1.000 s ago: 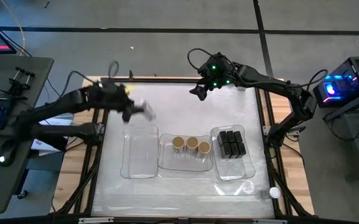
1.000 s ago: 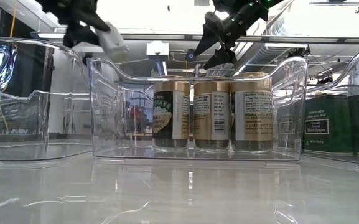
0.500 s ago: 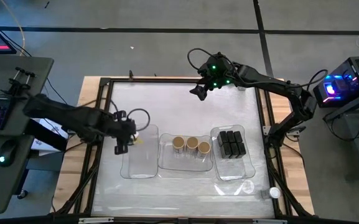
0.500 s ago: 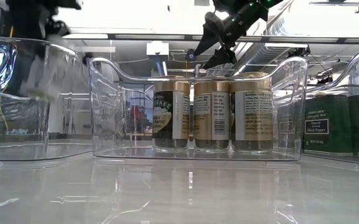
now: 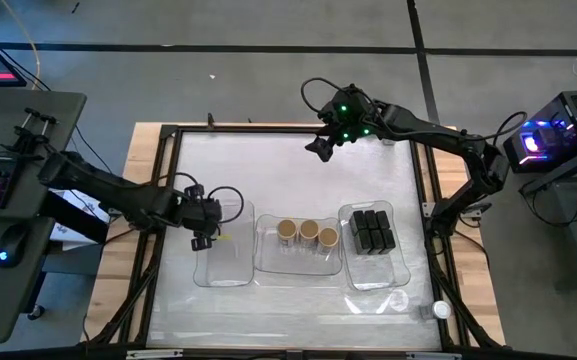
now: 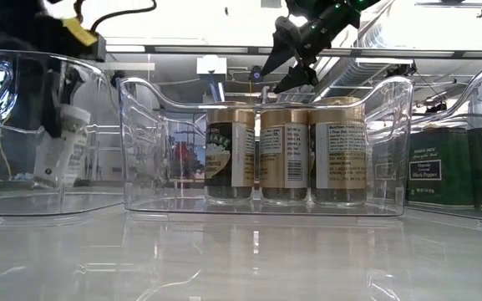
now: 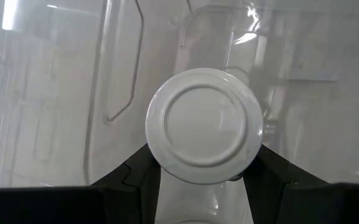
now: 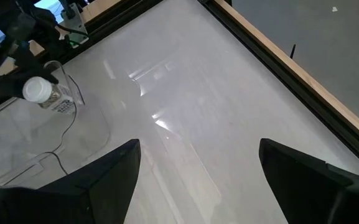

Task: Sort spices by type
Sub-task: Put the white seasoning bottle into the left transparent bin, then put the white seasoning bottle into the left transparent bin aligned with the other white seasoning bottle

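The left end effector is clamped on a small clear spice jar with a white round lid, its dark fingers pressed on the jar's sides below the lid. In the low view the clear jar hangs tilted inside the left clear plastic tray, its lower end just above the tray floor and, as far as can be told, not yet resting on it. From above, the end effector sits over the tray's left wall, in its far half.

To finish well, the jar should probably be brought upright and lowered until its base meets the tray floor before the fingers part; letting go while it leans risks it toppling and rolling. Setting it near a corner would leave room for further jars of the same kind.

Outward, the middle clear tray holds three round tan-topped containers, and the right clear tray holds black boxy containers. One white-lidded jar lies at the near right corner of the pale surface.

The right end effector waits over the far side, fingers spread wide and empty.
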Action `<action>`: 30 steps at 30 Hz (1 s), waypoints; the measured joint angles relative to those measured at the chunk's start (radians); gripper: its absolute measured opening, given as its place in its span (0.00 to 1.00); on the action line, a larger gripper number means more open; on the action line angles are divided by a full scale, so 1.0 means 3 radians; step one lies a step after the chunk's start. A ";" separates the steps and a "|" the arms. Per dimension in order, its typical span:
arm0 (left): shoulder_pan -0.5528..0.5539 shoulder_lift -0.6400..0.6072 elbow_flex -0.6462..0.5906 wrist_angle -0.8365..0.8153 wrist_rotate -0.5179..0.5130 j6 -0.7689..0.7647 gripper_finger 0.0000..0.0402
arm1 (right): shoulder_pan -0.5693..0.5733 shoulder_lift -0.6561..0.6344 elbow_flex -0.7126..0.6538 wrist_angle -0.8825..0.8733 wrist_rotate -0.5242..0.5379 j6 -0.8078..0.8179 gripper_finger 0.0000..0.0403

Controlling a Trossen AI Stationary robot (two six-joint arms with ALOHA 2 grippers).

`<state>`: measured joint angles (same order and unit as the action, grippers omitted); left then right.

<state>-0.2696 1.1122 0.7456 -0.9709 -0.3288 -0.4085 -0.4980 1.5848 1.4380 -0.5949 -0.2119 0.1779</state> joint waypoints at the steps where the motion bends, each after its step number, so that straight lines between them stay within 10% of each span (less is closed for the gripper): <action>1: -0.0006 0.0000 -0.0032 0.0027 -0.0006 0.0003 0.37 | 0.0000 0.0000 0.0000 0.0000 0.0000 0.0000 0.80; 16: 0.0039 -0.0003 -0.0081 0.0005 0.0273 -0.0009 0.67 | 0.0000 0.0000 0.0000 0.0000 0.0000 0.0014 0.80; 30: 0.0327 -0.0003 0.0557 -0.0281 0.0332 0.0726 0.70 | -0.0086 -0.0003 0.0000 -0.0017 -0.0001 -0.0011 0.80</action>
<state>-0.1716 1.1114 0.9128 -1.0551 -0.2291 -0.1908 -0.5239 1.5840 1.4380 -0.6001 -0.2123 0.1745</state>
